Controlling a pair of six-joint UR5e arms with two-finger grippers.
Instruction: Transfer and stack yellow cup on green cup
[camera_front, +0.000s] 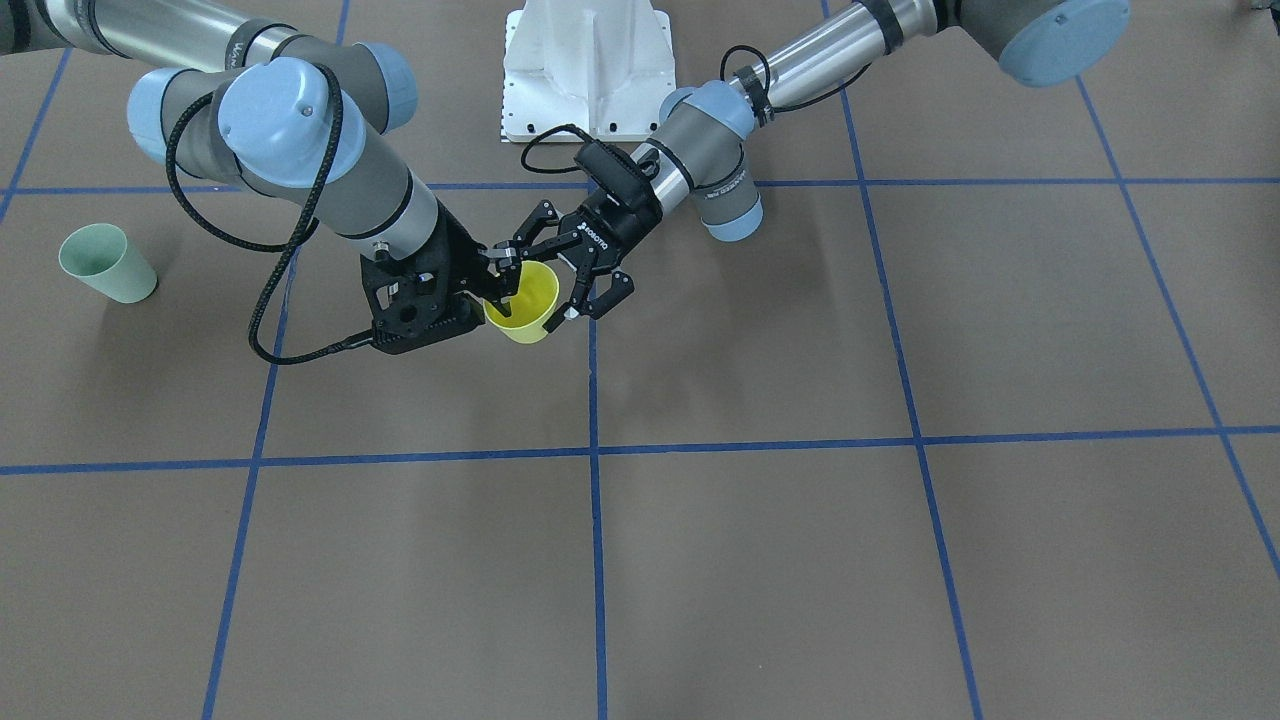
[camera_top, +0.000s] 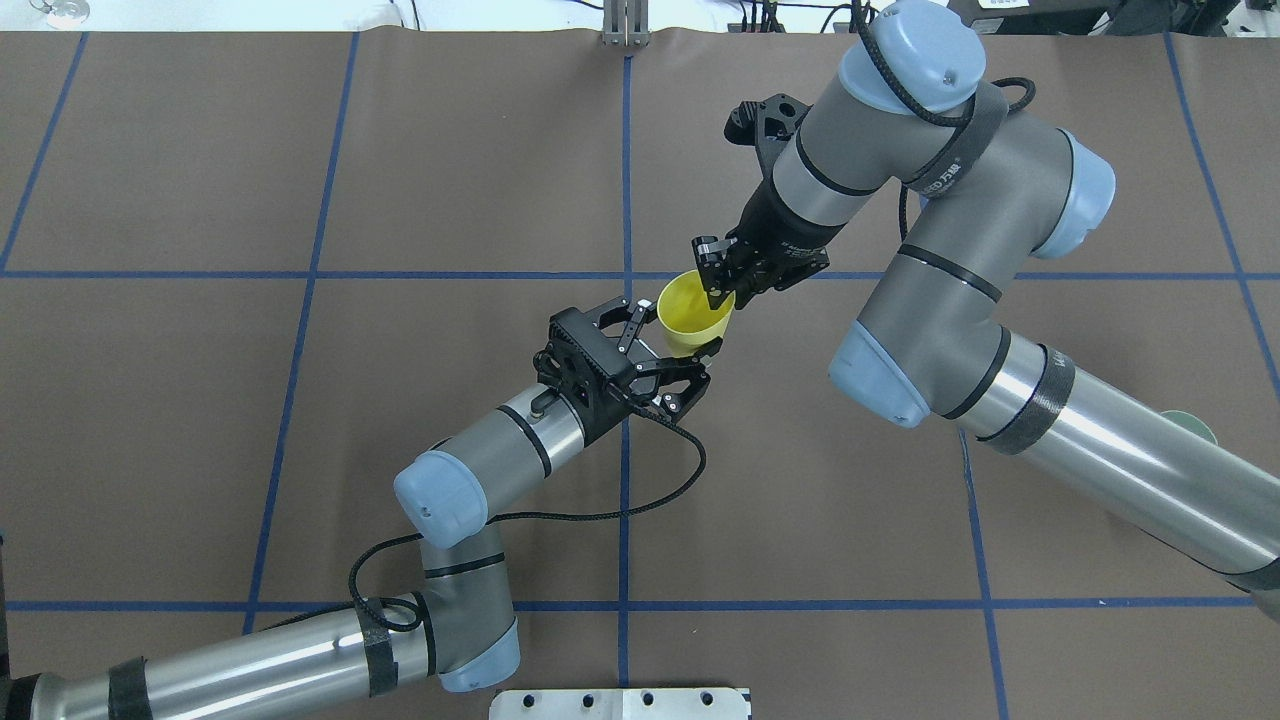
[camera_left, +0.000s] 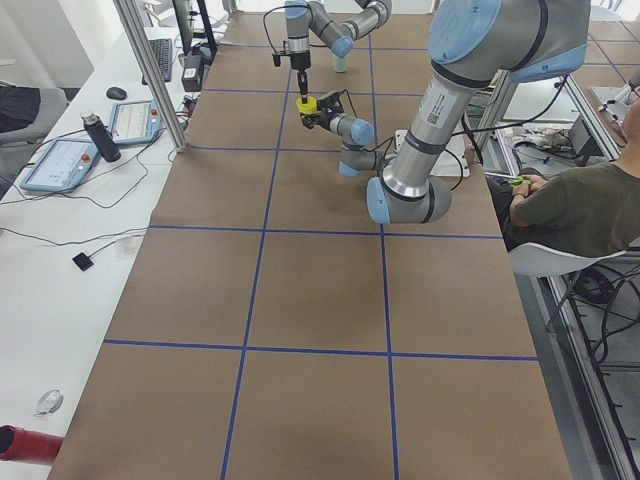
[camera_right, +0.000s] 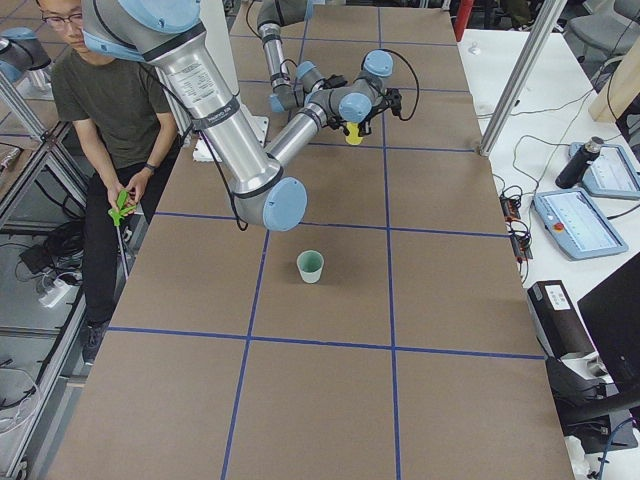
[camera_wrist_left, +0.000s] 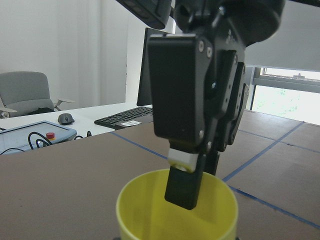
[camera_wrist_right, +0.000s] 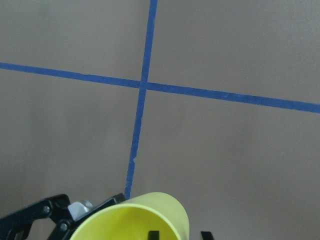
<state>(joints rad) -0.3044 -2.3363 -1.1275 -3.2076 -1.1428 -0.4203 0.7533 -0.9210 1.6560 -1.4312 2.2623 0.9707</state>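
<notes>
Pinch at the rim: the right hand (camera_top: 717, 292), on the arm that enters from the upper right of the overhead frame, is closing on the yellow cup (camera_top: 686, 314). One finger (camera_wrist_left: 184, 186) dips inside the mouth and its partner sits outside the wall. The cup hangs mouth-up above the surface (camera_front: 800, 560), just off centre in the overhead view, near a crossing of blue tape lines (camera_wrist_right: 141, 85).

The left hand (camera_front: 536, 290), on the arm that enters from the lower left of that same frame, is at the yellow cup too. Its fingers are to either side of the cup's lower body, and whether a pad touches the wall cannot be told.

The green cup (camera_front: 106, 263) stands upright and alone at the far left of the front-facing frame, well apart from both hands. In the overhead view only a sliver of it shows behind the right arm at the right edge.

The yellow tumbler looks light, thin-walled and smooth, so it is likely slippery and may flex or swing under a one-sided rim grip. That hold has a merit, though — it leaves free the tapered base, which must slide into the green cup's mouth. A firm, level carry and a straight descent would seem the safe course.
</notes>
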